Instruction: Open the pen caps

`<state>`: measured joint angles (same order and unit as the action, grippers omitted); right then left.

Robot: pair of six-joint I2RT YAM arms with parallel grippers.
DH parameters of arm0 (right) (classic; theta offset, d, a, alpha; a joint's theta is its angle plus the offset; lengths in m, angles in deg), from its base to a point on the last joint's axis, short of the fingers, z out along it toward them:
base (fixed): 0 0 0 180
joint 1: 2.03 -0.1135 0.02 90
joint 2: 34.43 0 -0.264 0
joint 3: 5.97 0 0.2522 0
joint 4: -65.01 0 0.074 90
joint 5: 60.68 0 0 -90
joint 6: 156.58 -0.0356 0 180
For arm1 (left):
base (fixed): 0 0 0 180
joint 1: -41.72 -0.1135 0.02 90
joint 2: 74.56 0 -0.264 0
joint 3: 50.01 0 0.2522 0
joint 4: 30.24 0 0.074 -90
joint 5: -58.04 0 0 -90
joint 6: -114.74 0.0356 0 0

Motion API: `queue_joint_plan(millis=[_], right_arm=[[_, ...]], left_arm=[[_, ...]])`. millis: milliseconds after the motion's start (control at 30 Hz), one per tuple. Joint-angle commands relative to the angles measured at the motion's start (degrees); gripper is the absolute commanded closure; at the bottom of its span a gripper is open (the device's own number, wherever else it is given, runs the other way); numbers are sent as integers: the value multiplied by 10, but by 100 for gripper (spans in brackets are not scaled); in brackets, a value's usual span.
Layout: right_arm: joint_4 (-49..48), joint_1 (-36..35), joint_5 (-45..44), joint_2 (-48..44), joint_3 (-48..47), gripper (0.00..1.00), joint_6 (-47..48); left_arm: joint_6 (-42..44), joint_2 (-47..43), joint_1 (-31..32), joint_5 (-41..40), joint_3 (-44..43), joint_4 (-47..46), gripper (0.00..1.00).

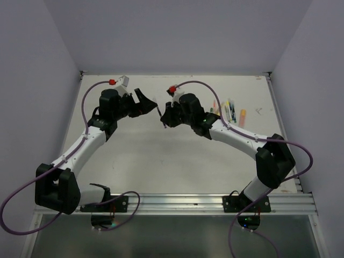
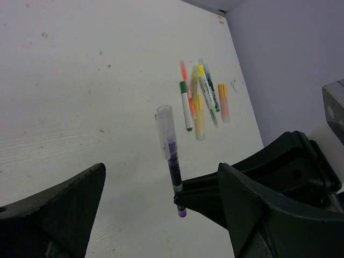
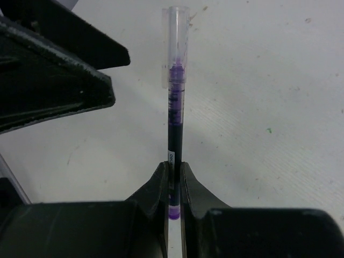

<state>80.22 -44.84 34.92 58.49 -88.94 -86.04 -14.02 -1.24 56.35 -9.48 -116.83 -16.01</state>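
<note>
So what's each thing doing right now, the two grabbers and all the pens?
Right gripper: jaws shut on the purple pen, at its bottom end.
Left gripper: jaws open, holding nothing.
Purple pen: held in the air.
Clear cap: still on the purple pen.
Other pens: lying bunched on the table, caps apparently on.

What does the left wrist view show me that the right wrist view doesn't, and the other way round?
Only the left wrist view: the loose pens lying in a cluster on the table beyond, and the left fingers standing wide apart at either side of the frame.
Only the right wrist view: the pinch seen head-on, with both right fingers closed against the lower end of the barrel.
Both: the purple pen gripped by the right arm, its clear cap still on, with white tabletop behind it.
</note>
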Motion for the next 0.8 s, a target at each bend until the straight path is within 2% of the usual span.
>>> queue_joint_plan(millis=[0,167,467,567,767], right_arm=[[-44,-10,42,-19,12,100,1],[-54,-15,55,-27,21,100,-8],[-68,-21,67,-33,23,100,-16],[-69,-21,71,-32,21,100,-16],[-71,-26,78,-28,19,100,-16]], left_arm=[[-25,2,8,19,-21,-59,12],[-33,7,10,19,-16,-73,24],[-44,24,14,20,-12,-79,32],[-47,29,14,23,-12,-86,41],[-48,32,15,20,-16,-93,51]])
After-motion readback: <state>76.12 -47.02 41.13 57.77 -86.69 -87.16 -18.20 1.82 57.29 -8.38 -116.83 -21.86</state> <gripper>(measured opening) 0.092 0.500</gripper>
